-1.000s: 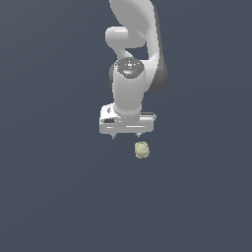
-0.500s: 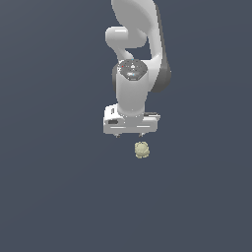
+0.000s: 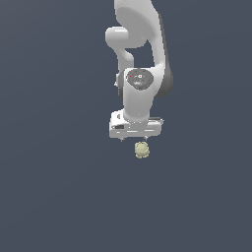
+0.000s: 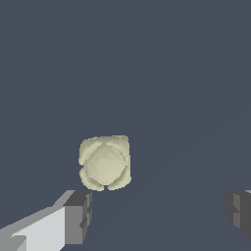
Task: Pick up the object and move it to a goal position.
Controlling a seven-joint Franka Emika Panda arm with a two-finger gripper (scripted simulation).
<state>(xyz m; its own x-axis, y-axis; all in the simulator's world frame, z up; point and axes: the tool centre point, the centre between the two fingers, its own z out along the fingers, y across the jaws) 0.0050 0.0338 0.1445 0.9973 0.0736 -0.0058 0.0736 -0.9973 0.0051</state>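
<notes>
The object [image 3: 142, 150] is a small pale yellowish-beige bumpy blob lying on the dark grey floor. In the exterior view it sits just below the white gripper [image 3: 134, 140], slightly toward that view's right. The wrist view shows the object [image 4: 104, 163] close ahead of the open gripper [image 4: 159, 210], nearer one grey fingertip [image 4: 78, 215] than the other fingertip [image 4: 239, 211]. The jaws stand wide apart with nothing between them. The object lies beyond the fingertips, not between them.
The white arm [image 3: 140, 54] rises above the gripper in the exterior view. A plain dark grey surface [image 3: 59, 187] surrounds everything.
The gripper has come down a little toward the object. The object has not moved.
</notes>
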